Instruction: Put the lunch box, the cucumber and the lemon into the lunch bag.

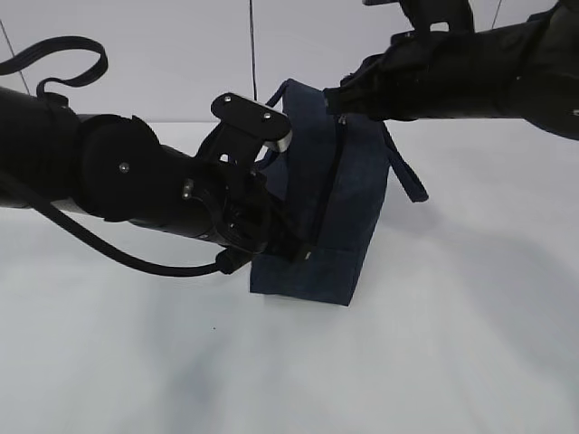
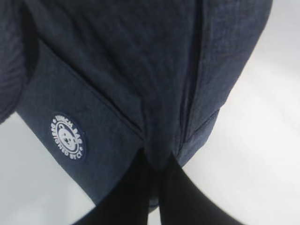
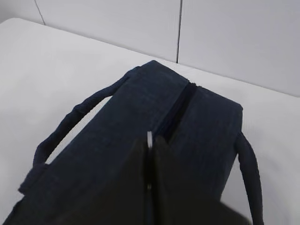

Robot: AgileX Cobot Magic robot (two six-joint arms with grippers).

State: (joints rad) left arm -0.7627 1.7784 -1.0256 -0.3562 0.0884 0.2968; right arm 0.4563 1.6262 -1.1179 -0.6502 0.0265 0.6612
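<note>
Navy fabric, 1 bag [image 1: 335, 217] on the white table [image 1: 470, 344], tilted, with 2 loop handles [image 3: 70, 126] and 1 round white logo [image 2: 68, 137]. Left gripper [image 2: 157, 171] pinches cloth at the bag's lower end; right gripper [image 3: 150, 154] is clamped on the metal zipper pull [image 3: 149, 139] on top.

Lunch bag [image 1: 348, 208]: interior hidden, contents cannot be told. Left gripper [image 1: 294, 253] fingertips buried in the near bag corner. Right gripper [image 1: 339, 107] tips masked by its own arm. White logo [image 2: 68, 137] lettering small but mostly legible.
</note>
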